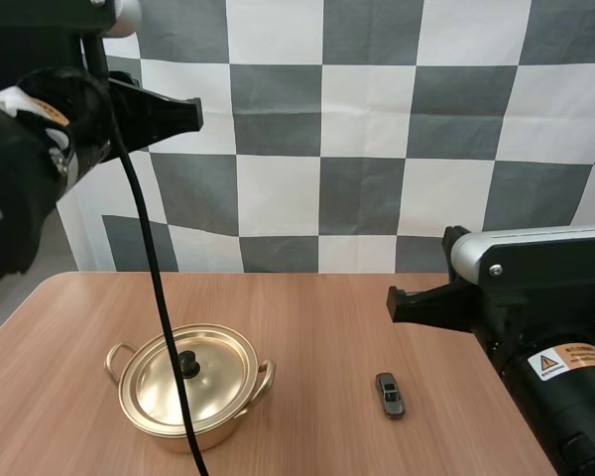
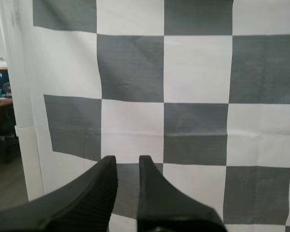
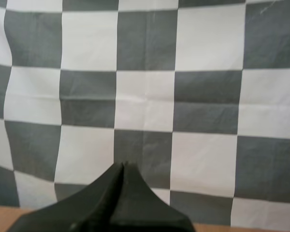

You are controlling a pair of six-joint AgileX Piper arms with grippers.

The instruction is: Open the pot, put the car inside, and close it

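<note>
Parted left gripper point(image 1: 195, 114) is hovering high above the pot point(image 1: 228, 416); clenched right gripper point(image 1: 393, 302) is hanging near the car point(image 1: 390, 395), pot's right.

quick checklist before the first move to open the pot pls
1. Lid seated on pot, knob up: ok.
2. Car on table, right of the pot and apart from it: ok.
3. Left gripper open for the knob: ok, fingers slightly apart.
4. Left gripper down at the knob: not ok, raised well above.
5. Right gripper open for the car: not ok, shut.
</note>
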